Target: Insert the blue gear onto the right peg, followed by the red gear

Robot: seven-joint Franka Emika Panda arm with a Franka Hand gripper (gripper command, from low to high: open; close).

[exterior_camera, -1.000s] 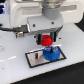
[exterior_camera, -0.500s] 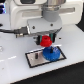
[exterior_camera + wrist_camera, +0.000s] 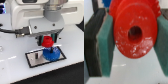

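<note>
Now the gripper (image 3: 46, 40) hangs over the base plate (image 3: 31, 58), its jaws clamped on the red gear (image 3: 46, 41). In the wrist view the red gear (image 3: 133, 31) fills the space between the two green pads (image 3: 106, 44), one pressing against each side of its rim, and its dark centre hole faces the camera. Some teeth show along the gear's upper edge in that view; the rest of the rim is blurred.

From the exterior view, the red gear sits directly above the blue gear (image 3: 51, 52), close to it. Whether the two touch is not clear at this resolution. The blue gear lies flat on the plate, toward the exterior view's right end of it, and spreads wider than the red one above. The right peg is hidden under the gears and cannot be made out.

The plate is grey with a black border and rests on the white table (image 3: 15, 70). Its end toward the exterior view's left is bare apart from a small dark mark too blurred to identify. The arm's white body (image 3: 32, 15) fills the upper part of the exterior view.
</note>
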